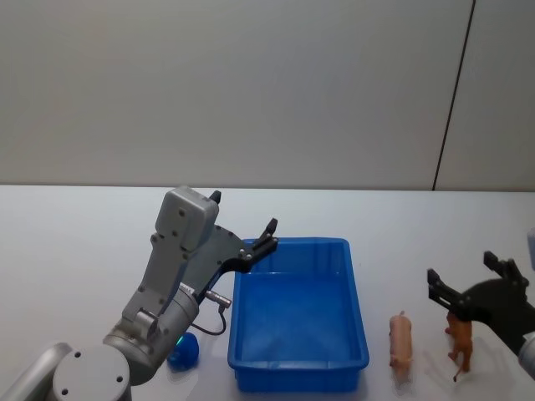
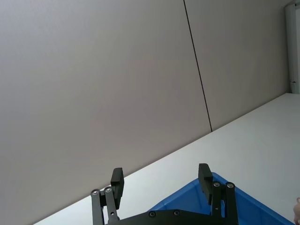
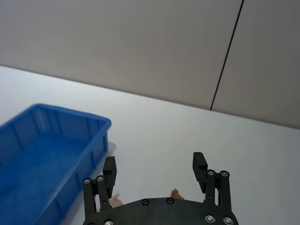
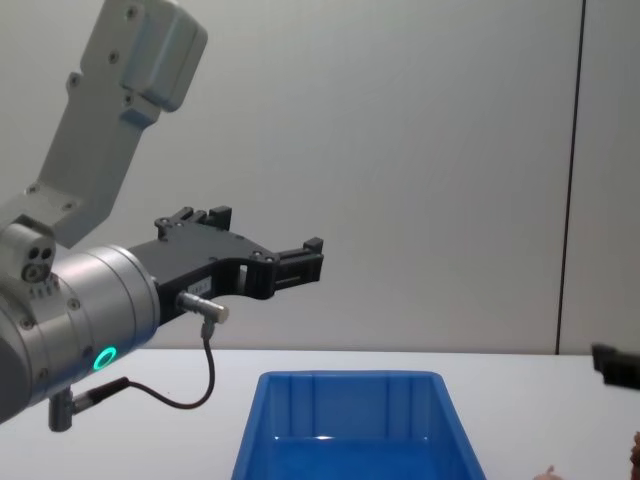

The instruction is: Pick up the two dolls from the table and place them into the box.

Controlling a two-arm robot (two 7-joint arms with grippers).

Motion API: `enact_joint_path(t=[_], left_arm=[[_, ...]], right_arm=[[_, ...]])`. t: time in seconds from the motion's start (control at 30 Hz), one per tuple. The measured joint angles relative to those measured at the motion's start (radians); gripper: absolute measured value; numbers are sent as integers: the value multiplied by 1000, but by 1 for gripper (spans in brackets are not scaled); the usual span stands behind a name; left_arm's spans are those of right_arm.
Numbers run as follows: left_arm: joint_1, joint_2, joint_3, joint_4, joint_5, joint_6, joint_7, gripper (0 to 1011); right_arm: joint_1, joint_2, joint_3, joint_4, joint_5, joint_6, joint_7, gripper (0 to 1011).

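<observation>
The rear wall (image 1: 251, 83) is plain, matte and pale grey, and spans the full width behind the bench (image 1: 75, 234). A thin dark vertical seam (image 1: 452, 96) divides it toward the right, running down to the bench's far edge. The bench surface is flat, white and unmarked. Lighting is even and diffuse.

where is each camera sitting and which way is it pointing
Head: up high, looking down at the table, blue bin, pink doll and orange doll; left arm, open left hand and open right hand show.
Chest: lower, looking level across the bin at the wall; left arm shows large.
Left wrist: behind the left hand, facing the wall and a bin corner.
Right wrist: behind the right hand, facing the bin, table and wall.
Shared: the bin is in all four.
</observation>
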Motion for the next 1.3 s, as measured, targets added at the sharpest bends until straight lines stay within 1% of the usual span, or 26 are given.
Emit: enact_joint_path(t=[0.33, 0.6, 0.9, 0.93, 0.97, 1.0, 1.07, 1.1, 1.13, 1.17, 1.23, 1.3], left_arm=[[0, 0, 0, 0, 0, 0, 0, 1002], [0, 0, 0, 0, 0, 0, 0, 1002], [0, 0, 0, 0, 0, 0, 0, 1002], [0, 0, 0, 0, 0, 0, 0, 1002], [0, 0, 0, 0, 0, 0, 0, 1002], [0, 0, 0, 0, 0, 0, 0, 1002], [0, 0, 0, 0, 0, 0, 0, 1002], [0, 0, 0, 0, 0, 0, 0, 1002], [0, 0, 0, 0, 0, 0, 0, 1002], [0, 0, 0, 0, 0, 0, 0, 1002], [0, 0, 0, 0, 0, 0, 0, 1001], [0, 0, 0, 0, 0, 0, 0, 1001]], right_arm=[[4, 9, 8, 48, -12, 70, 5, 1001], [14, 9, 9, 98, -20, 127, 30, 1001], [26, 5, 9, 145, -13, 180, 58, 998], [27, 5, 9, 148, -12, 184, 60, 986], [29, 4, 9, 154, -9, 192, 64, 949], [29, 4, 9, 154, -9, 192, 64, 949], [32, 3, 9, 162, -4, 202, 70, 891], [33, 2, 10, 167, -1, 207, 74, 878], [34, 2, 10, 169, 2, 210, 76, 831], [35, 1, 10, 172, 4, 213, 78, 831], [37, 0, 11, 177, 8, 219, 81, 755], [40, -1, 12, 180, 12, 223, 85, 716]])
